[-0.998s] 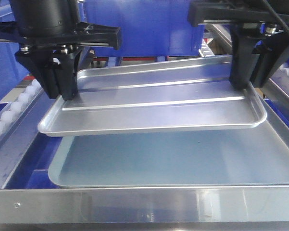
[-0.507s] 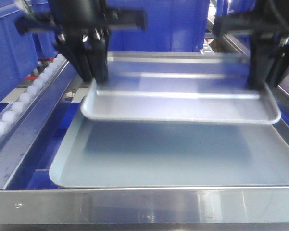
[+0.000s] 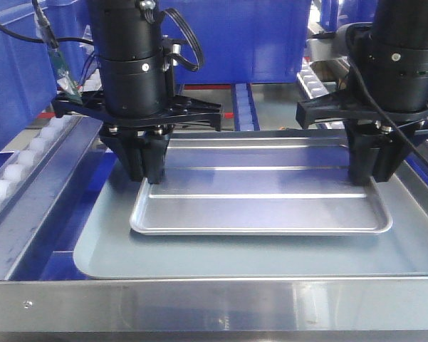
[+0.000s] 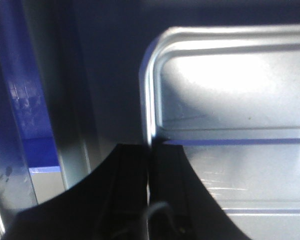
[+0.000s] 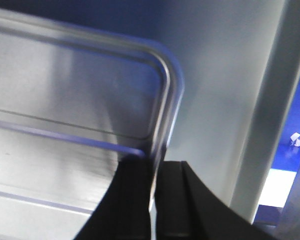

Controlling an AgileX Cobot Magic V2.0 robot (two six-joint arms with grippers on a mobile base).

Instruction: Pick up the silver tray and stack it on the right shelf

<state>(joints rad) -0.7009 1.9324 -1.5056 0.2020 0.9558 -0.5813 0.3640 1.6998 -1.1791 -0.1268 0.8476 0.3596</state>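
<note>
silver tray (image 3: 260,206) looks settled on the larger grey tray (image 3: 270,258), on the right shelf (image 3: 214,303). left gripper (image 3: 147,177) and right gripper (image 3: 370,177) pinch its 2 short rims, jaws nearly closed. risk: an uneven release could drag it askew.

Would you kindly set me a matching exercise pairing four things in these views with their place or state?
1. silver tray
2. grey tray
3. left tool
4. white rollers

a. lined along the left rail
b. shiny, with two long ridges
c. matte, lying underneath
d. shut on a tray rim

Pairs: 1-b, 2-c, 3-d, 4-a.
</note>
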